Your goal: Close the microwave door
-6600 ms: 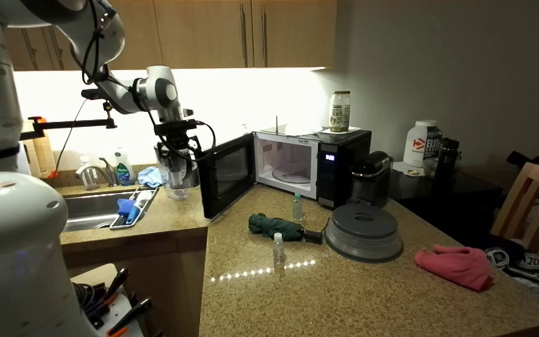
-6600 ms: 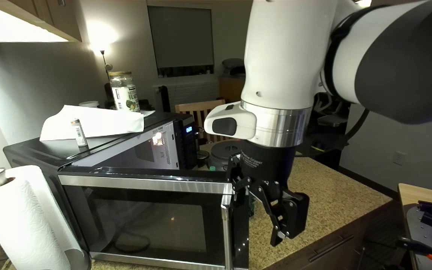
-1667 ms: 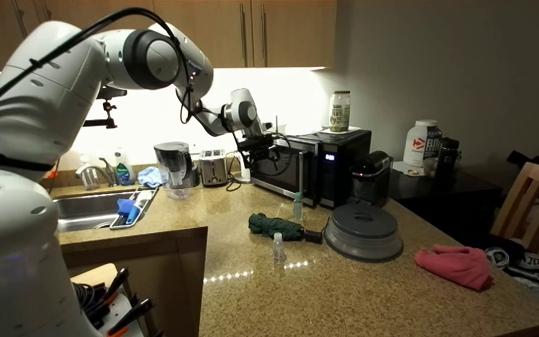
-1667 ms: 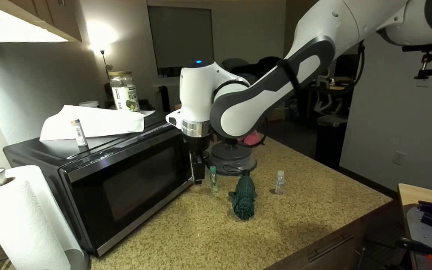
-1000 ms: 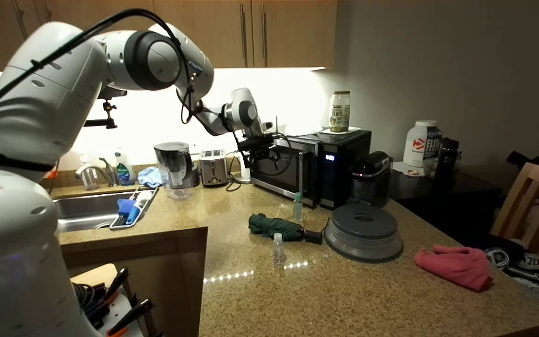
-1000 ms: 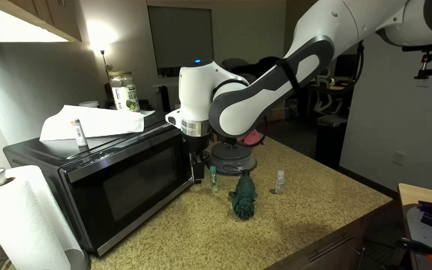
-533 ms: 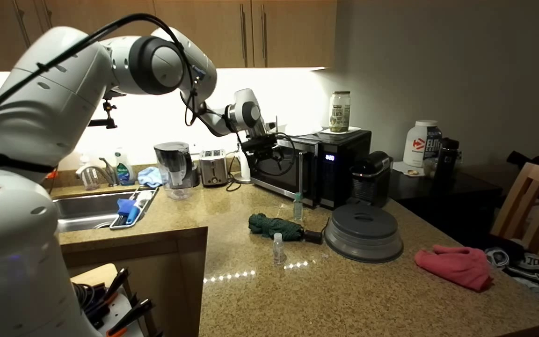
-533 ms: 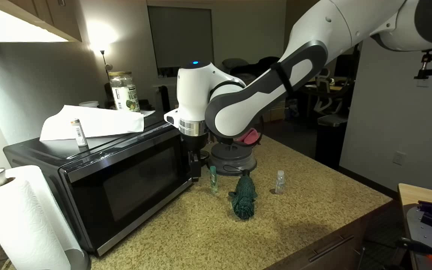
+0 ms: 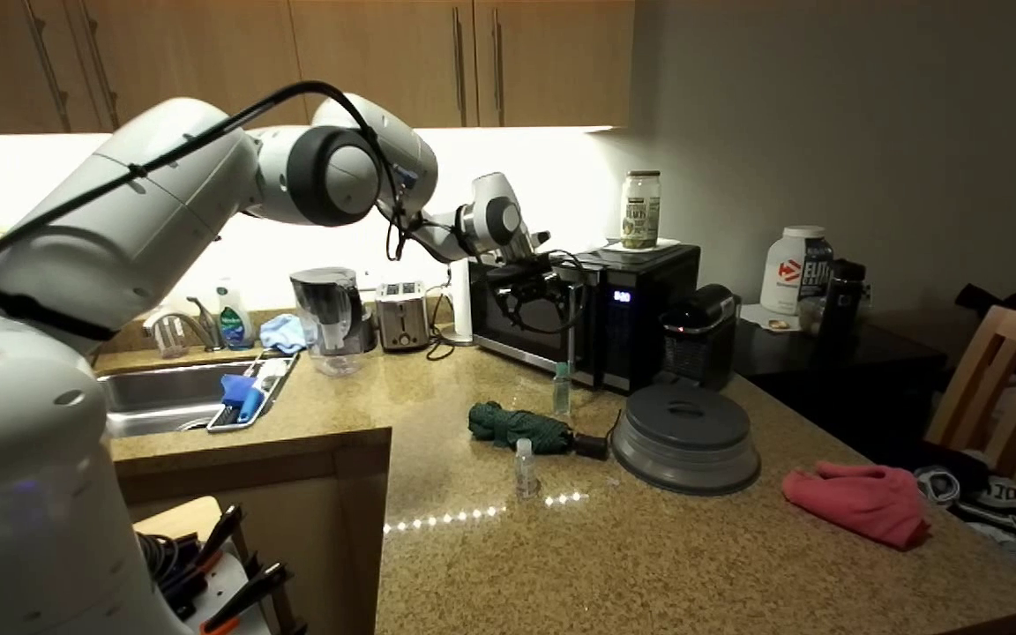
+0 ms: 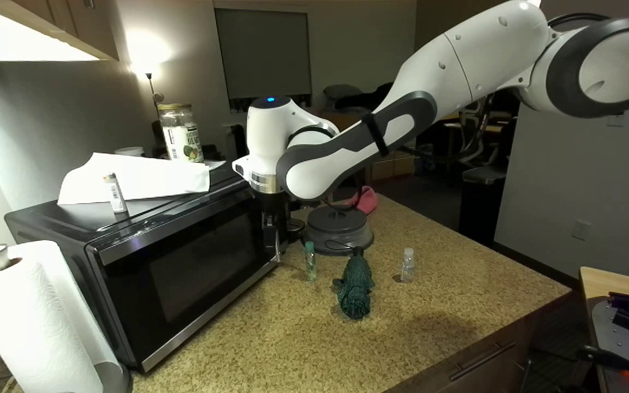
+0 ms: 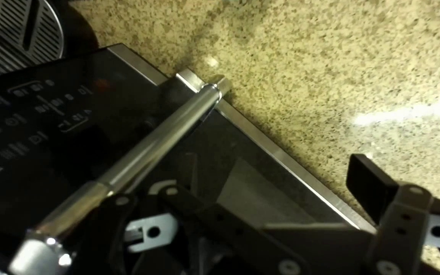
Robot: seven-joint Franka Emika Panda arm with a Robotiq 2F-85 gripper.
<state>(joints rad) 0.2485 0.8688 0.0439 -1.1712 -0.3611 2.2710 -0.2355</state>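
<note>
The microwave door is a black panel with a dark window and steel strips. It is nearly shut but still slightly ajar. A small gap shows at its handle side. The door's steel handle and lower edge show in the wrist view, beside the button panel. My gripper is in front of the door's handle side, pointing down. In the wrist view the gripper's fingers are wide apart with nothing between them. Whether a finger touches the door or handle cannot be told.
A green-capped bottle, a dark green umbrella and a clear bottle stand or lie on the counter. A grey domed cover and black coffee maker are right of the microwave. A jar stands on top.
The door stood wide open 6.6 seconds ago and was nearly shut by 1.7 seconds ago. In the last second my gripper has moved along the front towards the handle and button panel.
</note>
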